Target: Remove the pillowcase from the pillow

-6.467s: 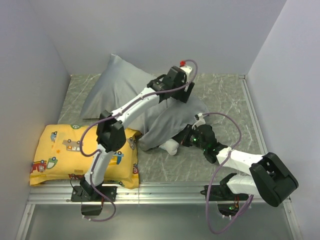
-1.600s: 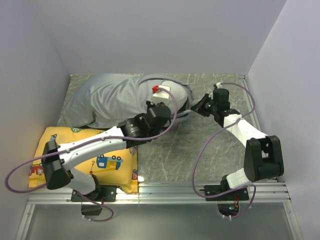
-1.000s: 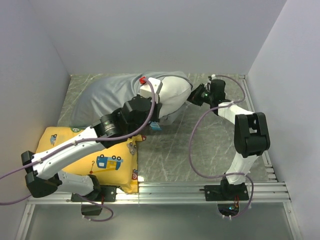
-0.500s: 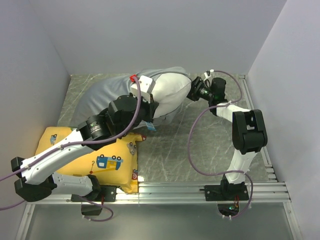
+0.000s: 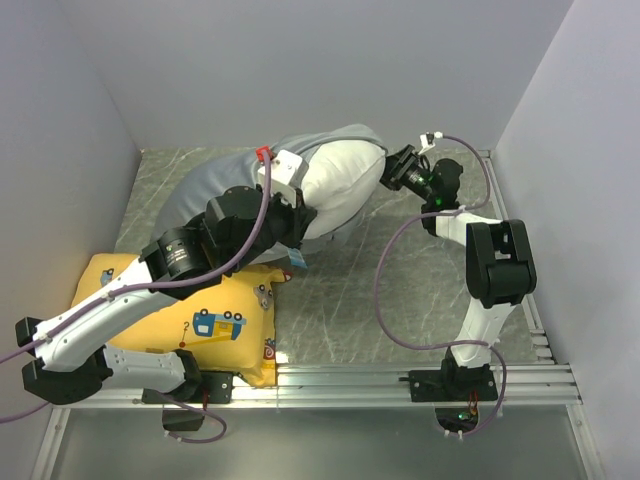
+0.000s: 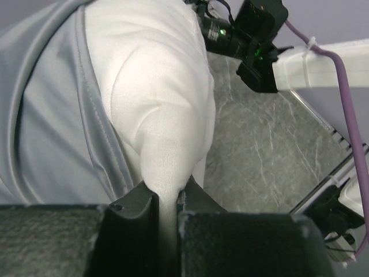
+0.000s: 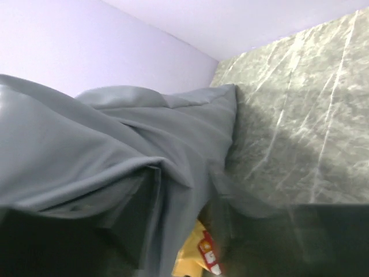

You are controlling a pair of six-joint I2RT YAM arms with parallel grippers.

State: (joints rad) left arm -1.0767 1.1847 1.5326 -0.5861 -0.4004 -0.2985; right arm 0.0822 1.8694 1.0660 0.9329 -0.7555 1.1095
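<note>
Left claw [image 6: 167, 199] pinches your one white pillow [image 6: 155, 86]; your right claw [image 5: 394, 172] meets the one grey pillowcase [image 5: 215, 190], partly open. One yellow cushion [image 5: 235, 345] lies near.

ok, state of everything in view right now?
pillowcase: half off, bunched over the pillow's left part.
pillow: right end bare, near corner pinched.
left gripper: shut on the pillow.
right gripper: at the pillow's right end, grey cloth across it; partly open, grip unclear.
yellow cushion: lying flat, near left.
</note>
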